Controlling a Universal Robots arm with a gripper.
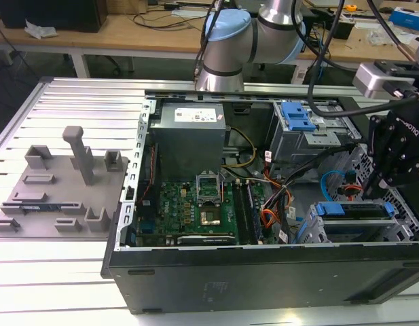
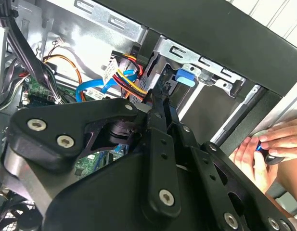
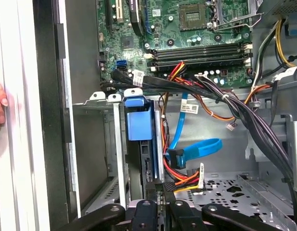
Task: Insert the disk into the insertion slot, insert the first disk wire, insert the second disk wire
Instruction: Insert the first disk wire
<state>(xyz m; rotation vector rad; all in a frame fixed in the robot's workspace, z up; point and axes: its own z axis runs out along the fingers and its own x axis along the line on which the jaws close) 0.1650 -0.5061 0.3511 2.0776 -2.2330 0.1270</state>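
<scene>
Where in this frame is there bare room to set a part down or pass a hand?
Bare: the slatted table on the camera side of the grey fixture plate and beyond it, at the exterior view's left. Inside the case, the perforated panel beside the blue cable loop looks open. Crowded: the wire bundle between motherboard and drive cage.

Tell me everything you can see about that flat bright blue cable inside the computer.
The blue cable is a flat, glossy, plastic-looking ribbon. In the first wrist view it drops from beneath a bundle of dark cables, carries a white label, then curls in a loose loop to a dark plug. The plug sits beside red, yellow and black wires, above the perforated grey metal floor.
</scene>
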